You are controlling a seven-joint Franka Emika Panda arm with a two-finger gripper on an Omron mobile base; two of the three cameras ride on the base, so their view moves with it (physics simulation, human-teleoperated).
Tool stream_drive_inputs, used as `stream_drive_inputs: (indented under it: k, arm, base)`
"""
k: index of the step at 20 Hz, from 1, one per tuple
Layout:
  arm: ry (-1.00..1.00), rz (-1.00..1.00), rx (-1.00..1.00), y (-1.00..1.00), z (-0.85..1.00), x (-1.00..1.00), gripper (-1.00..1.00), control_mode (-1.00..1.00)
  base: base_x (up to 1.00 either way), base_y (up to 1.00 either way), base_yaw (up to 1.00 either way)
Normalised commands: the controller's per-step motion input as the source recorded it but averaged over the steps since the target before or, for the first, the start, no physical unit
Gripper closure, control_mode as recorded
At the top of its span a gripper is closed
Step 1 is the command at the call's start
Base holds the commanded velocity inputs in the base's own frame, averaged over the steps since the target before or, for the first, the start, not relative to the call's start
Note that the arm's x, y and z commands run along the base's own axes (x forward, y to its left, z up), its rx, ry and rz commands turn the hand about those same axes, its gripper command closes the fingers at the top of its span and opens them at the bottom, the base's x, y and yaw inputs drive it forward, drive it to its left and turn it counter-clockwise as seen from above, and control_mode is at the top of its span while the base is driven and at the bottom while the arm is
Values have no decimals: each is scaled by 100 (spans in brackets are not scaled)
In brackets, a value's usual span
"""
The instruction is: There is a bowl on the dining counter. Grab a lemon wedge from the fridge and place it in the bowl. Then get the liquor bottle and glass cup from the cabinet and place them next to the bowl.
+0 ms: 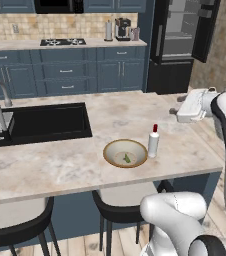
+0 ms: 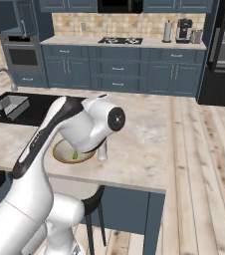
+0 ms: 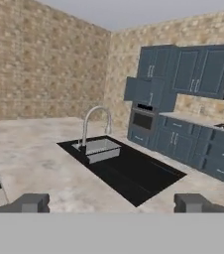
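While the gripper [image 3: 112, 202] hangs w/ fingers spread fully apart, holding nothing, it looks across the counter [image 1: 60, 165] toward the sink [image 3: 119, 166]. Lemon wedge [image 1: 127, 158] lies in the bowl [image 1: 125, 152]; bottle [image 1: 153, 141] stands upright just beside the bowl.

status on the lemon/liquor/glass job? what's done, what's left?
Done: a green lemon wedge lies in the bowl on the dining counter, and the liquor bottle stands upright right beside the bowl. In hand: nothing; the gripper is open, facing the sink. Left: the glass cup isn't next to the bowl yet.
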Motion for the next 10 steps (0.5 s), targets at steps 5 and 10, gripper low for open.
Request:
stream_drive_inputs:
  k: [5, 10]
  arm:
    - [23, -19, -5, 34, 16, -50, -100, -100]
    - [21, -21, -11, 42, 0, -33, -100, -100]
  base:
    - [0, 0, 0]
    - [0, 0, 0]
